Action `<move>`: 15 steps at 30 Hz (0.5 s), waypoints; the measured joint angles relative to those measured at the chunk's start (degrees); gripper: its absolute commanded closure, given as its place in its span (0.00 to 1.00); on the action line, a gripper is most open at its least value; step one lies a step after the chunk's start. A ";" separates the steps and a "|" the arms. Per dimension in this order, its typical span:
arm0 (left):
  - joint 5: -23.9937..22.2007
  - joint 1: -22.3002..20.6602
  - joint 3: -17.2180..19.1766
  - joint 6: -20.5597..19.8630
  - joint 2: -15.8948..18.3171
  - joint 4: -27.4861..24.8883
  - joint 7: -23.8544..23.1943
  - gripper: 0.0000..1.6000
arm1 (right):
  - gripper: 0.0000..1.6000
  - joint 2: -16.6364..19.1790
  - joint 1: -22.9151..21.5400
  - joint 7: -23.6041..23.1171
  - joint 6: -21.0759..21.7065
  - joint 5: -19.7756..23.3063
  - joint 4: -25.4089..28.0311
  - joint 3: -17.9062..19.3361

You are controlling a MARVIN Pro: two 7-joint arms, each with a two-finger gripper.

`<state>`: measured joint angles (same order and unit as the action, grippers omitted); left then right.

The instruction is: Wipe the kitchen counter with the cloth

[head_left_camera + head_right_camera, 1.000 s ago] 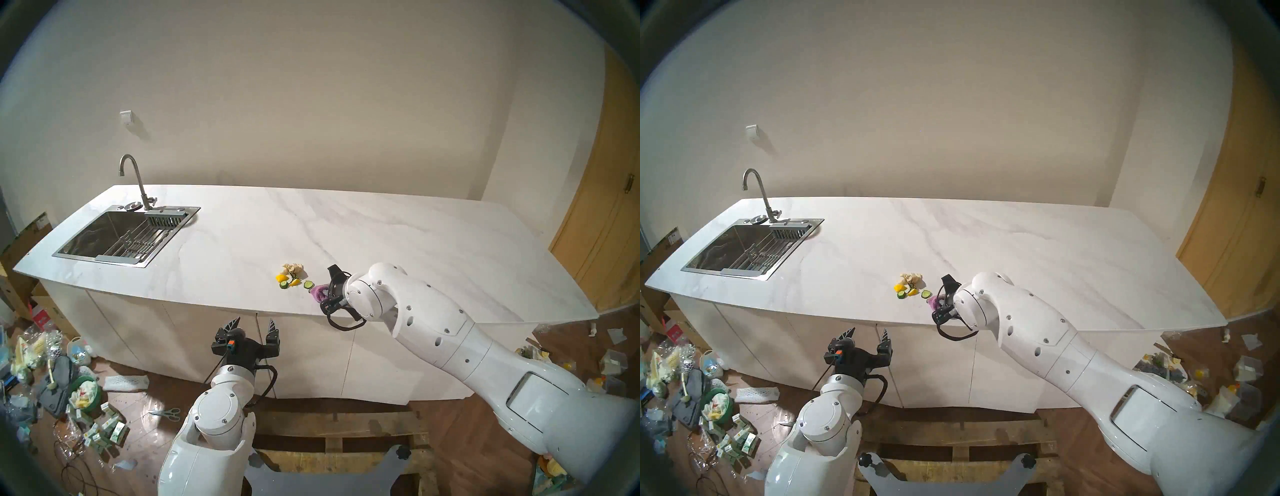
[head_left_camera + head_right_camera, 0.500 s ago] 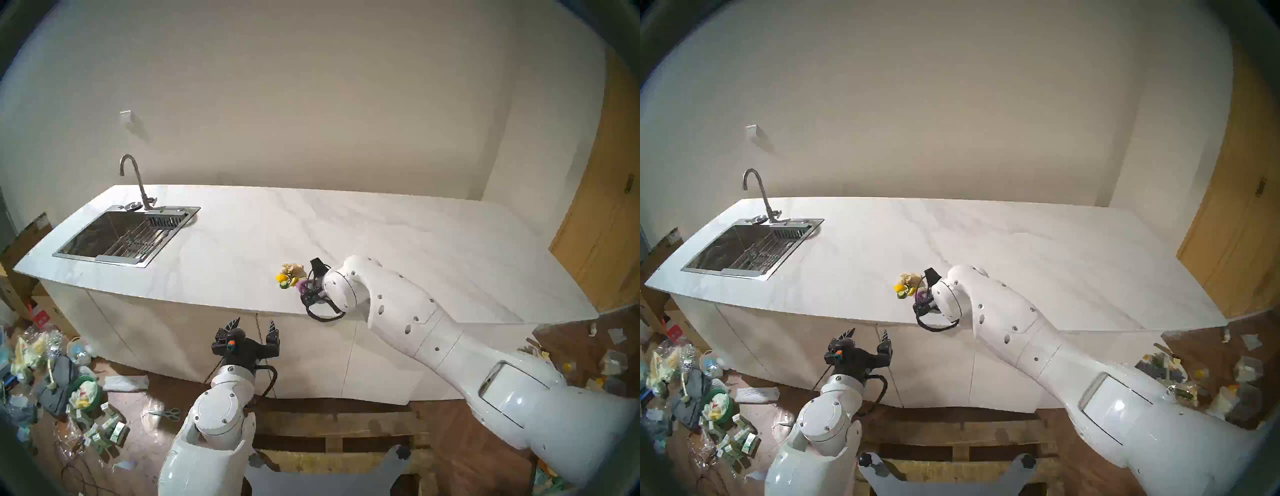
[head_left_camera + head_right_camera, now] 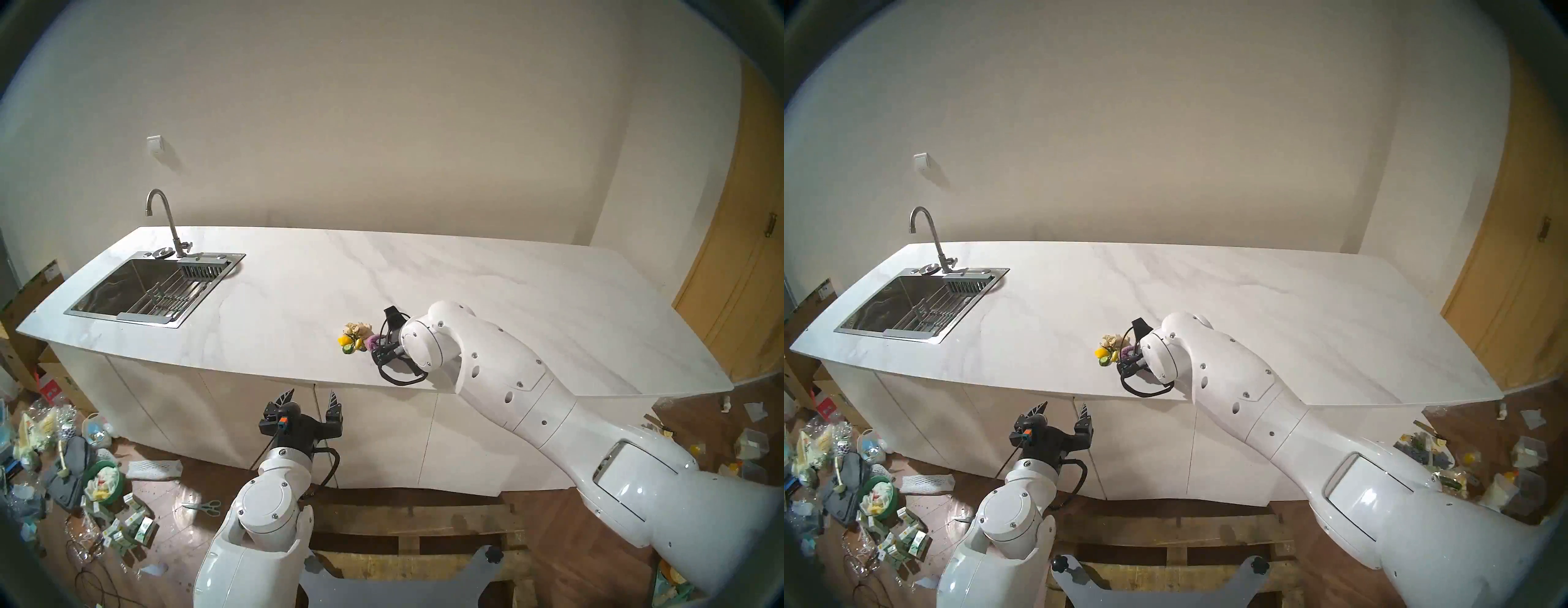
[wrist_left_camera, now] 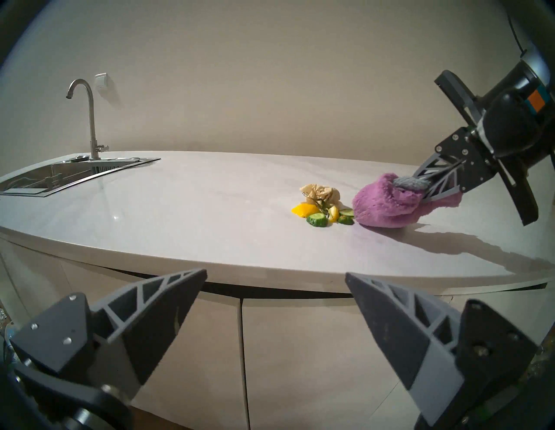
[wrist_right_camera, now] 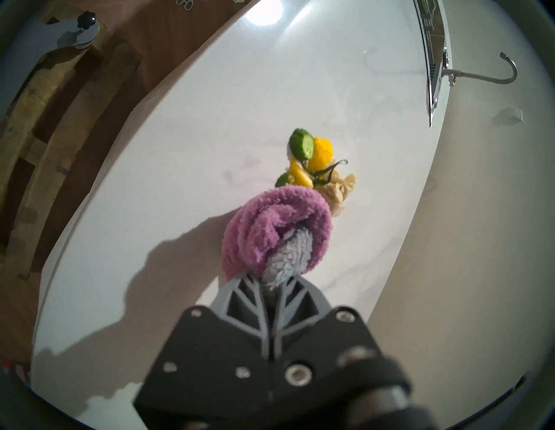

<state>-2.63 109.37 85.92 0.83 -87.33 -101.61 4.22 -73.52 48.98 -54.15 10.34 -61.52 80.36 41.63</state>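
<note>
My right gripper [image 5: 271, 277] is shut on the purple cloth [image 5: 270, 222], with its grey-blue patch pinched between the fingers. The cloth [image 4: 387, 207] rests bunched on the white kitchen counter [image 3: 297, 297] near the front edge. It touches a small pile of cucumber slices [image 4: 316, 220], yellow pieces [image 3: 344, 340] and a beige paper wad [image 4: 319, 192] on its sink side. Below the counter's front edge, my left gripper [image 3: 312, 395] is open and empty in front of the cabinet doors.
A steel sink [image 3: 144, 288] with a rack and a faucet [image 3: 163, 220] sits at the counter's left end. Litter, boxes and scissors lie on the floor to the left, with more rubbish on the right. A wooden pallet lies by my base.
My right gripper has slid the cloth leftward and a little away from the front edge, pushing the loose cucumber slice and yellow piece against the paper wad. The left arm has not moved.
</note>
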 measured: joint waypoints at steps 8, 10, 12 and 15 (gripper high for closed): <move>0.00 -0.04 -0.01 0.00 0.00 0.15 0.01 0.00 | 1.00 5.29 2.61 1.13 3.43 -0.53 3.76 5.48; 0.00 -0.05 -0.01 0.00 0.01 0.19 0.01 0.00 | 1.00 6.45 3.05 2.56 4.97 -0.37 4.35 7.39; 0.00 -0.06 -0.01 0.00 0.01 0.23 0.02 0.00 | 1.00 7.54 3.46 4.15 6.81 0.15 4.68 9.52; -0.01 -0.09 -0.01 0.00 0.01 0.30 0.02 0.00 | 1.00 8.66 4.01 5.94 9.41 1.76 4.68 12.47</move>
<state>-2.63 109.28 85.91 0.83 -87.32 -101.31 4.25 -64.86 52.99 -48.21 19.76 -59.76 85.04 54.10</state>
